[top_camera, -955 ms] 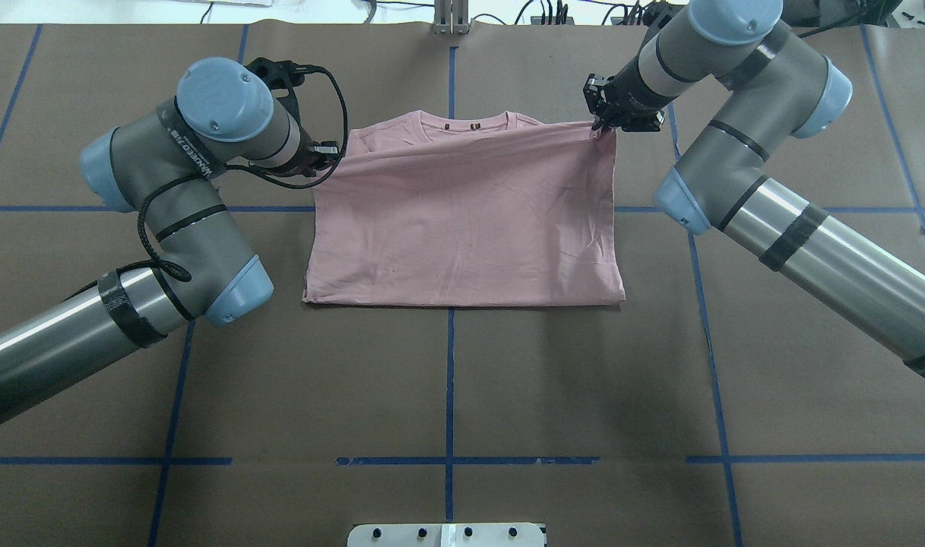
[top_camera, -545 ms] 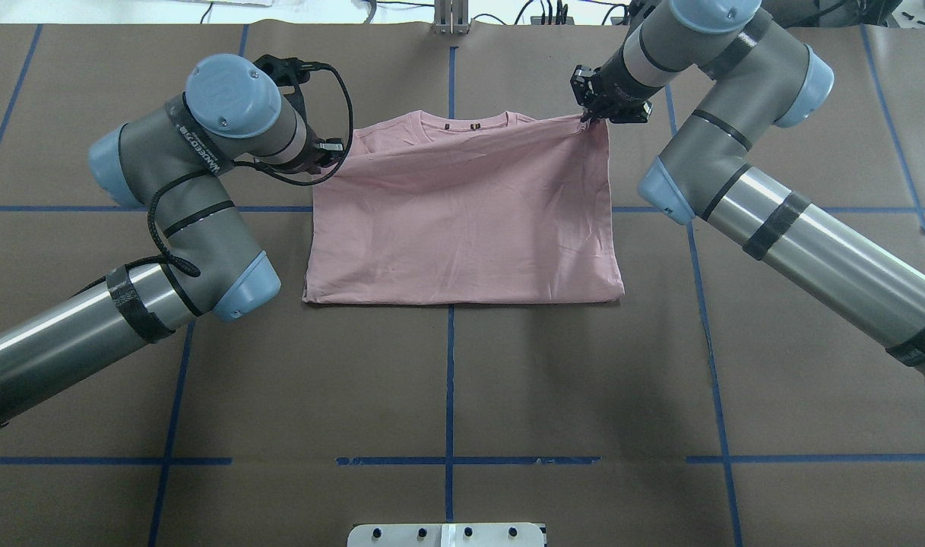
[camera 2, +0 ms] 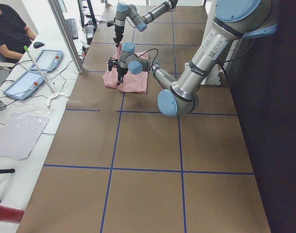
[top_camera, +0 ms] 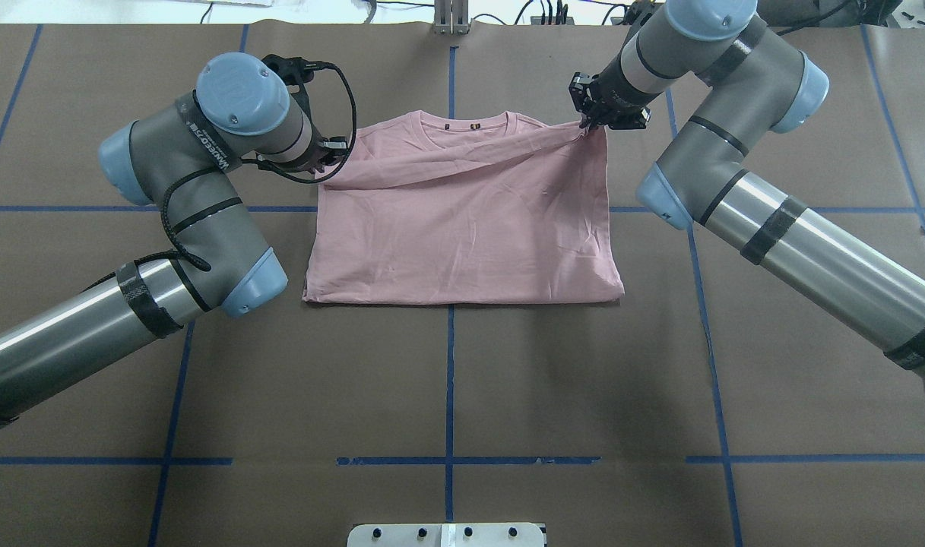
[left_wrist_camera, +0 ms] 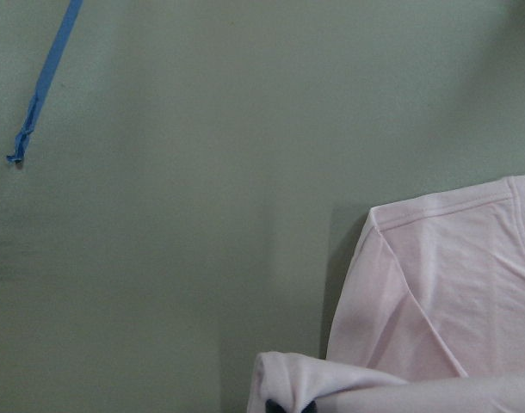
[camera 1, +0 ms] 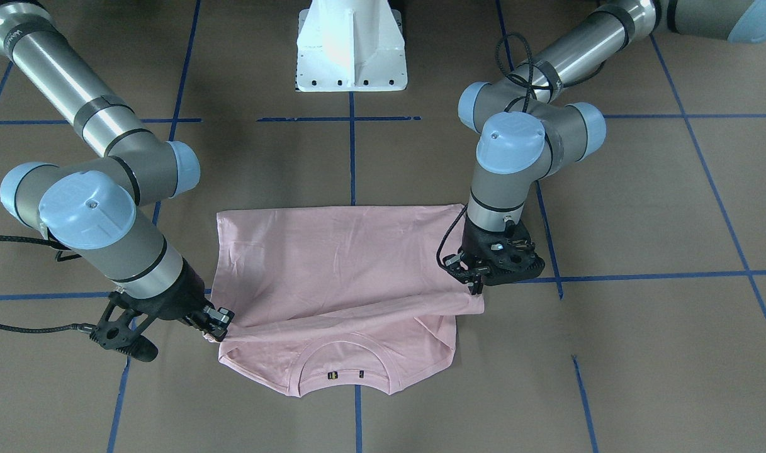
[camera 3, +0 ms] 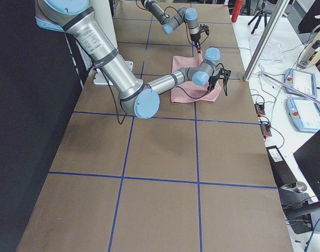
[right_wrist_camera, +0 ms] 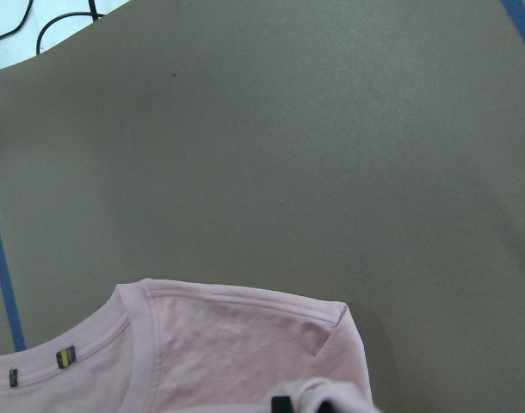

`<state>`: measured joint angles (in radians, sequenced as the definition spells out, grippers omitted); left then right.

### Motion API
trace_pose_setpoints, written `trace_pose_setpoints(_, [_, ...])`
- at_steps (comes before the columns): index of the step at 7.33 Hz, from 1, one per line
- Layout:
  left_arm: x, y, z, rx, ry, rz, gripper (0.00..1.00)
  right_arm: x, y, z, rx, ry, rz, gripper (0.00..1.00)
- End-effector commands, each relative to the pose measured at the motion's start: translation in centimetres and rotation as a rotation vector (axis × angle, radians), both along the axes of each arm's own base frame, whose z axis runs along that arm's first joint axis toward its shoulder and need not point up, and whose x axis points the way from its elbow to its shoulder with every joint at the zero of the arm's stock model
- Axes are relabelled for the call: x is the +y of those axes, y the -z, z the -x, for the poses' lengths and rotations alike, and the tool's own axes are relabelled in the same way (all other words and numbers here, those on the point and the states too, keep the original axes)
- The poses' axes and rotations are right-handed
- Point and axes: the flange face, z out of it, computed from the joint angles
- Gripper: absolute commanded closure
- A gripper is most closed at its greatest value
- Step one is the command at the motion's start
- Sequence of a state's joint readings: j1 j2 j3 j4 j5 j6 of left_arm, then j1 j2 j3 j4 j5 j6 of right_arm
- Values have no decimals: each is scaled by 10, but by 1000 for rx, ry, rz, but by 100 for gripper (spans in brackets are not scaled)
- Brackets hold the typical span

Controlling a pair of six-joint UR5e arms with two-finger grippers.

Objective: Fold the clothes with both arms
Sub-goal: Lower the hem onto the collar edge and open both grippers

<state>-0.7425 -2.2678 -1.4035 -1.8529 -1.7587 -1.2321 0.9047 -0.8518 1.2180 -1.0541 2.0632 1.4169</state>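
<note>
The pale pink T-shirt (top_camera: 462, 235) lies on the brown table, folded, with its ribbed collar (top_camera: 470, 121) at the far edge. Its print is hidden. My left gripper (top_camera: 330, 162) is shut on the hem's left corner, just above the shirt's left shoulder. My right gripper (top_camera: 587, 124) is shut on the hem's right corner at the right shoulder. The hem hangs between them as a slack band. In the front-facing view the shirt (camera 1: 332, 264) shows with the left gripper (camera 1: 477, 289) and right gripper (camera 1: 221, 328). Each wrist view shows a bunched corner of the shirt (left_wrist_camera: 331, 383) (right_wrist_camera: 331, 397) at its bottom edge.
Blue tape lines (top_camera: 450, 380) grid the brown table. The white pedestal base (camera 1: 351, 50) stands at the robot's side. A metal post (top_camera: 451, 15) and cables lie past the far edge. A seated operator (camera 2: 9, 29) and tablets (camera 2: 46, 60) are beyond the table's far side.
Both arms shifted inward. The right gripper carried its corner left and a little farther back. The left-held end of the hem sank lower, so the band now slants.
</note>
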Motion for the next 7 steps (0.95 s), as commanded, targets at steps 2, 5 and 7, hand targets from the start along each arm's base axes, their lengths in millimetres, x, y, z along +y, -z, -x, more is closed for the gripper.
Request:
trace_pose_setpoints(2, [-3,11,0,30,43,32,0,0,9,-8,-35,20,13,0])
trace_pose_setpoints(5, [7,29,12,64,48,15,0,101,-16,-23,-76,69,7,0])
trace_pose_setpoints(7, [9,34,12,78,59,24,0,178,-57,-3,-12,85,10,1])
